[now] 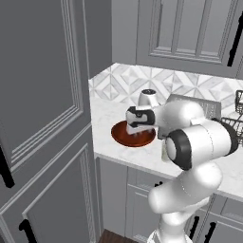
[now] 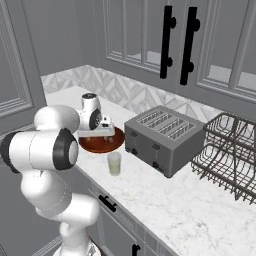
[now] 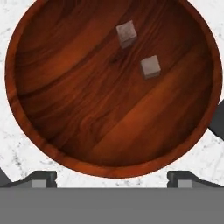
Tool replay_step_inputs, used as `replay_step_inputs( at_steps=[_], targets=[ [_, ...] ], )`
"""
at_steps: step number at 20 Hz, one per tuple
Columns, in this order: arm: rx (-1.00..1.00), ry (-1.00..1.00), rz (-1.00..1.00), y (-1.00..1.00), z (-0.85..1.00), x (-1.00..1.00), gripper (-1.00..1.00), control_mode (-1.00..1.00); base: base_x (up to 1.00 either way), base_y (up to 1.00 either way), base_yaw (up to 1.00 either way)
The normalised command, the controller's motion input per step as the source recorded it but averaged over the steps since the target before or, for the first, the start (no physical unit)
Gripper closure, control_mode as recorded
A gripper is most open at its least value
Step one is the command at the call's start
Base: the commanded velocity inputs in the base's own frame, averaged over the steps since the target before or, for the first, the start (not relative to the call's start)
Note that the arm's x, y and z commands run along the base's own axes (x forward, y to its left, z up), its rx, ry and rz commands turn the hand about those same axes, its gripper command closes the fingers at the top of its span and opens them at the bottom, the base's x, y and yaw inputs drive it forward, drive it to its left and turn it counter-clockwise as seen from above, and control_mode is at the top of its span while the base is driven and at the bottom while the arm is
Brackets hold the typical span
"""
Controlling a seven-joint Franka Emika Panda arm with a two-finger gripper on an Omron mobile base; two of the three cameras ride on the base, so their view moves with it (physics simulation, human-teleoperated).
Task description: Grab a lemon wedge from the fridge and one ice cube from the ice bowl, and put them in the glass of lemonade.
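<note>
A: Cubes first: where do they lie from the claw?

B: In the hand view the gripper (image 3: 112, 180) looks straight down into the ice bowl (image 3: 52, 131), fingers spread wide with nothing between them. Two ice cubes rest on the wood, apart from each other. The nearer ice cube (image 3: 150, 66) lies past the bowl's middle and a little to the right of the claw's centre line; the second cube (image 3: 126, 33) is further up, well short of the far rim.

A: So the claw is not over either one?

B: I'd say not. Its midpoint sits above the bowl's near edge, so it would need to travel forward across the bowl and a touch right before it drops.

A: Any long axis to line up with?

B: None; they're cubes. The nearer one's faces look slightly turned against the line between the fingers, so a small twist of the wrist might help.

A: What do the base views add?

B: The right one shows the glass of lemonade (image 2: 114, 163) on the counter (image 2: 165, 200), just in front of the bowl and beside the toaster (image 2: 162, 138). Both put the hand above the bowl, not in it. I can't make out a lemon wedge in the glass.
</note>
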Motion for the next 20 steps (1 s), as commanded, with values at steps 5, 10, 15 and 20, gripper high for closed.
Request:
replay_step_inputs(
  at_steps=[5,10,15,20],
  targets=[
    [-0.03,0.18,0.00,0.13,-0.33,0.56,-1.00,-1.00,0.00,0.00,0.00],
    [-0.02,0.10,0.00,0.03,-0.19,0.10,-1.00,-1.00,0.00,0.00,0.00],
    [0.00,0.00,0.00,-0.07,-0.02,0.24,-1.00,-1.00,0.00,0.00,0.00],
    [0.00,0.05,0.01,-0.05,-0.49,0.64,-1.00,-1.00,0.00,0.00,0.00]
  ],
)
